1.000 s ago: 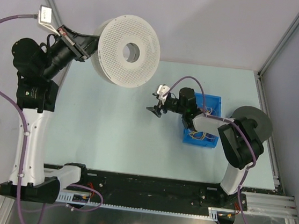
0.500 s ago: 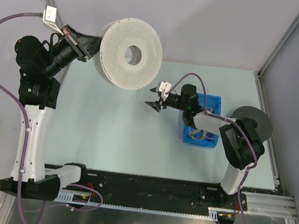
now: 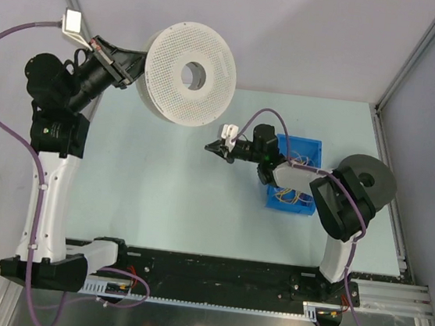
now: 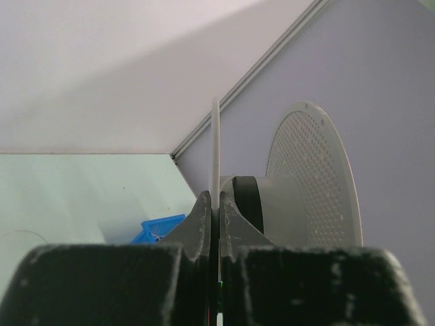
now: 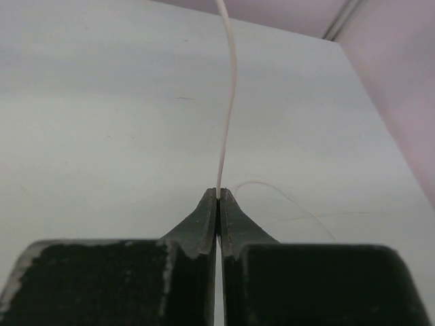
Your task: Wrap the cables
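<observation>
My left gripper (image 3: 128, 68) is shut on the near flange (image 4: 216, 149) of a white perforated spool (image 3: 189, 74), which it holds up above the table's far left. Hub and far flange (image 4: 314, 178) of the spool show in the left wrist view. A thin pale cable (image 5: 228, 102) is pinched at its end by my right gripper (image 3: 213, 147), shut low over the table (image 3: 161, 172) and left of the blue bin (image 3: 307, 149). That cable rises away from the fingertips (image 5: 209, 204). More cables (image 3: 289, 194), yellowish, lie tangled in the bin.
A dark grey disc (image 3: 374, 179) with a hole sits beside the right arm. A fine loose thread (image 5: 285, 197) lies on the table past the right fingers. Metal frame posts (image 3: 413, 63) border the cell, and a black rail (image 3: 220, 277) runs along the near edge.
My right gripper has moved left, away from the blue bin, and its jaws have gone from open to shut on the thin cable. The left arm and spool shifted slightly.
</observation>
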Tool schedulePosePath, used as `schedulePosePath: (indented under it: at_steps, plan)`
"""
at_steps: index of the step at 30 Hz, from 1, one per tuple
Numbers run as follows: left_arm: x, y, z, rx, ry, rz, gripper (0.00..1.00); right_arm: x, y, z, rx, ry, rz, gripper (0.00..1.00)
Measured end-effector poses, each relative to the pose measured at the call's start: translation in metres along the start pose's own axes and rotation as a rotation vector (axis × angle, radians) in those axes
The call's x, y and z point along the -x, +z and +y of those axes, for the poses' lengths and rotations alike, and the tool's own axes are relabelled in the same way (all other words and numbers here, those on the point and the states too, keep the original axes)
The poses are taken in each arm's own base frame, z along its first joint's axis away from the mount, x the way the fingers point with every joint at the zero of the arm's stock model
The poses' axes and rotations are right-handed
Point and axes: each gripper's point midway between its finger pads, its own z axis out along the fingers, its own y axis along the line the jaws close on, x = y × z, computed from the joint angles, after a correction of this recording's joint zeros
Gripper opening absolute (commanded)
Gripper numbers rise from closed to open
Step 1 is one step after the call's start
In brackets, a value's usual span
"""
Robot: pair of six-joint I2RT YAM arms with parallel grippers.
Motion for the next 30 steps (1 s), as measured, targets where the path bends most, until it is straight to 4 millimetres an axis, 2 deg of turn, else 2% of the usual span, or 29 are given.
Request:
schedulePosePath:
  at_steps: [5,8,10,14,16,18,21,24,27,30]
  plan:
    - [0.003,0.004,0.024,0.076,-0.004,-0.054,0.00,-0.006,0.000,0.018,0.046,0.054,0.057,0.00]
    - [0.001,0.006,0.058,0.188,0.007,-0.101,0.00,0.002,-0.008,0.032,0.076,0.068,0.119,0.00]
    - [-0.005,0.008,0.087,0.283,0.014,-0.116,0.00,0.018,-0.014,0.041,0.098,0.038,0.137,0.00]
    - [-0.034,0.014,0.139,0.459,0.074,-0.083,0.00,0.067,-0.029,0.069,0.169,-0.083,0.154,0.00]
    - [-0.052,0.017,0.156,0.522,0.121,-0.043,0.00,0.089,-0.035,0.081,0.206,-0.141,0.149,0.00]
    - [-0.075,0.020,0.170,0.571,0.185,0.015,0.00,0.111,-0.042,0.085,0.223,-0.205,0.147,0.00]
    - [-0.107,0.019,0.184,0.600,0.276,0.114,0.00,0.129,-0.047,0.074,0.199,-0.265,0.161,0.00]
    - [-0.131,0.015,0.193,0.596,0.355,0.199,0.00,0.139,-0.050,0.057,0.152,-0.306,0.186,0.00]
    - [-0.153,0.007,0.201,0.567,0.414,0.283,0.00,0.147,-0.053,0.034,0.087,-0.329,0.207,0.00]
    - [-0.172,-0.004,0.202,0.514,0.462,0.354,0.00,0.151,-0.058,0.003,0.001,-0.339,0.231,0.00]
